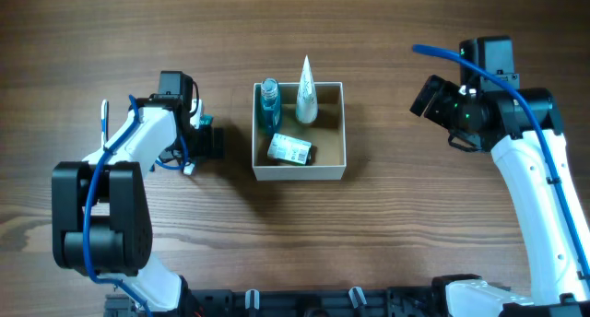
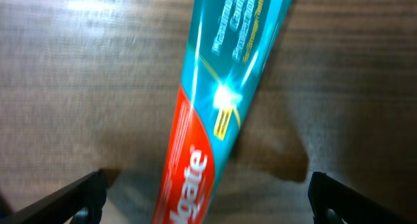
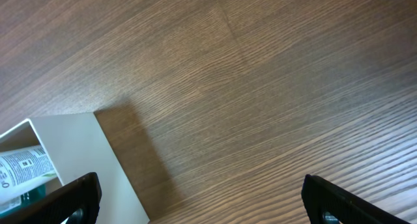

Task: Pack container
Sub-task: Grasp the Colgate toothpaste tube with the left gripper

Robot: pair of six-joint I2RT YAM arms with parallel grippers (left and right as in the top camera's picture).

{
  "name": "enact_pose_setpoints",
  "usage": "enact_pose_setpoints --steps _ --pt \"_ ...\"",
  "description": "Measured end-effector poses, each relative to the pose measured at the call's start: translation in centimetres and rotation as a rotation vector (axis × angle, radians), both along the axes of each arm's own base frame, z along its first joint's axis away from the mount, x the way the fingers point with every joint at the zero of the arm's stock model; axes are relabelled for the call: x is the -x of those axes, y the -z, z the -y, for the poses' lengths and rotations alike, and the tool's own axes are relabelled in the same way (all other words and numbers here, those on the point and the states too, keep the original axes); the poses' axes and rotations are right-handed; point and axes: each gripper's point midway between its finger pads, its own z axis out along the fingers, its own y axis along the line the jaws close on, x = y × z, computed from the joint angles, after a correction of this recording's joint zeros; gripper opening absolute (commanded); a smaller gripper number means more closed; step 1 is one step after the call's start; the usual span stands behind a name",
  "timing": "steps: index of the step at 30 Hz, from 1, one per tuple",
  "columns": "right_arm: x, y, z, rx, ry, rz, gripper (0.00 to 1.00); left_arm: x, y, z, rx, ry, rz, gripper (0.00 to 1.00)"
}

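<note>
The container (image 1: 300,173), a square white-walled box with a tan inside, stands mid-table. It holds a blue bottle (image 1: 269,103), a white tube (image 1: 306,91) and a dark labelled packet (image 1: 291,151). My left gripper (image 1: 208,140) is just left of the box. In the left wrist view it (image 2: 207,198) is open, its fingers wide on either side of a red and teal Colgate toothpaste tube (image 2: 218,100) lying on the wood, not touching it. The arm hides part of this tube from overhead. My right gripper (image 1: 429,96) is open and empty right of the box.
The right wrist view shows the open fingers (image 3: 202,198) over bare wood, with the container's white outer wall (image 3: 78,152) and a printed label (image 3: 23,168) at the lower left. The wooden table (image 1: 396,225) extends all round.
</note>
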Motion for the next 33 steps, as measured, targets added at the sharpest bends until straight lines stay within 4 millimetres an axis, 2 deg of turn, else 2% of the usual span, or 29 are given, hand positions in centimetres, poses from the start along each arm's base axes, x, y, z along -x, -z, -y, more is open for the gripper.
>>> enact_pose_setpoints --steps 15,17,19,21,24,26,29,30,33 --pt "0.4 0.2 0.0 0.010 -0.018 -0.020 1.00 -1.3 0.2 -0.1 -0.016 0.072 0.034 0.99" --pt "0.5 0.2 0.0 0.010 -0.018 -0.024 1.00 -1.4 0.2 -0.1 -0.018 0.071 0.035 0.89" --pt "0.6 0.2 0.0 0.010 -0.018 -0.026 1.00 -1.5 0.2 -0.2 -0.025 0.077 0.035 0.74" --pt "0.6 0.2 0.0 0.010 -0.018 -0.027 1.00 -1.4 0.3 -0.3 -0.028 0.087 0.029 0.67" --pt "0.6 0.2 0.0 0.010 -0.018 -0.027 1.00 -1.1 0.3 -0.3 -0.028 0.091 0.015 0.40" --pt "0.6 0.2 0.0 0.011 -0.021 -0.027 1.00 -0.9 0.3 -0.3 -0.027 0.086 0.008 0.32" --pt "0.5 0.2 0.0 0.011 -0.021 -0.026 1.00 -0.8 0.3 -0.3 -0.027 0.089 0.000 0.26" --pt "0.5 0.2 0.0 0.011 -0.021 -0.024 1.00 -0.7 0.3 -0.3 -0.026 0.090 -0.001 0.21" --pt "0.0 0.0 0.1 0.009 -0.018 -0.002 1.00 -0.7 0.3 -0.3 -0.026 0.089 -0.003 0.15"
